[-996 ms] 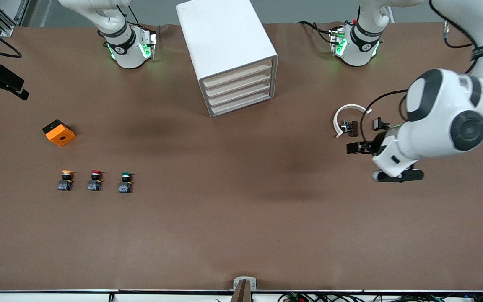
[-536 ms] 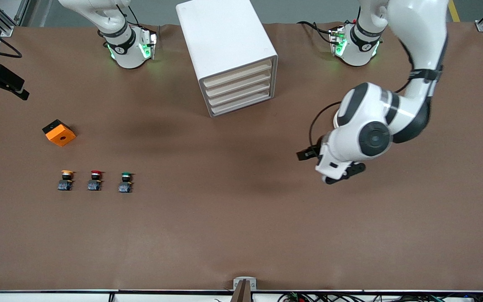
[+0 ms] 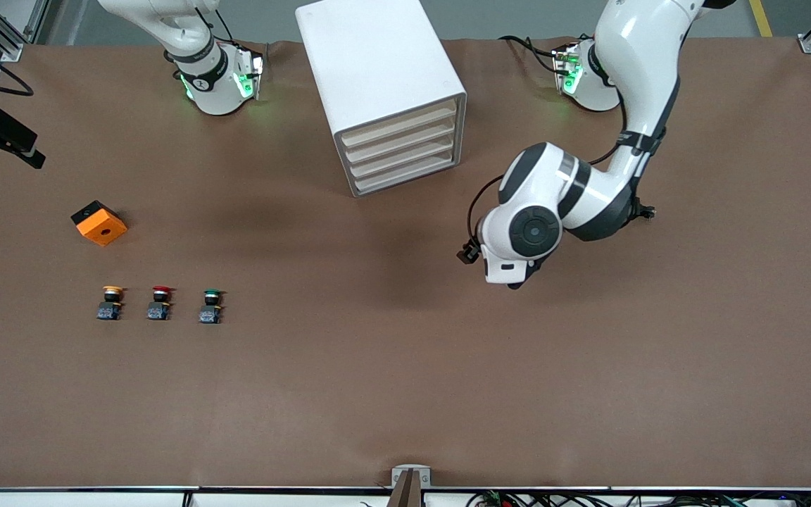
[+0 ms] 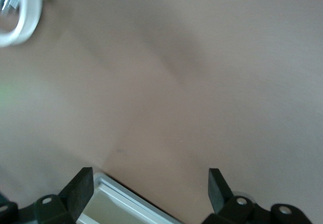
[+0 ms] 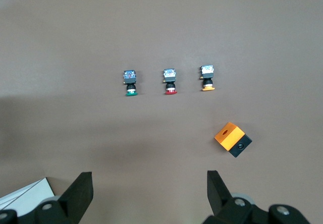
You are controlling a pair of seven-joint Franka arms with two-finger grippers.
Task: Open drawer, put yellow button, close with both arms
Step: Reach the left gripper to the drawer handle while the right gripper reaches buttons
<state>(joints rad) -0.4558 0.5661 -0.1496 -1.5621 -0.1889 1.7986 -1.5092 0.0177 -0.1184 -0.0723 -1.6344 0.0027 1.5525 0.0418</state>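
The white cabinet stands between the two arm bases, and its uppermost drawer is shut like the three below it. The yellow button lies on its side toward the right arm's end of the table, and it also shows in the right wrist view. My left gripper is open and empty, low over the table beside the cabinet's front; a white edge of the cabinet shows between its fingers. The left arm's wrist hides it in the front view. My right gripper is open and empty, high over the table.
A red-capped button and a green-capped button lie in a row with the yellow one. An orange and black box lies farther from the front camera than the buttons. A white ring-shaped part lies toward the left arm's end.
My left arm has swung from its end of the table toward the cabinet's front and now covers the white ring in the front view. Buttons, box and drawers have not moved.
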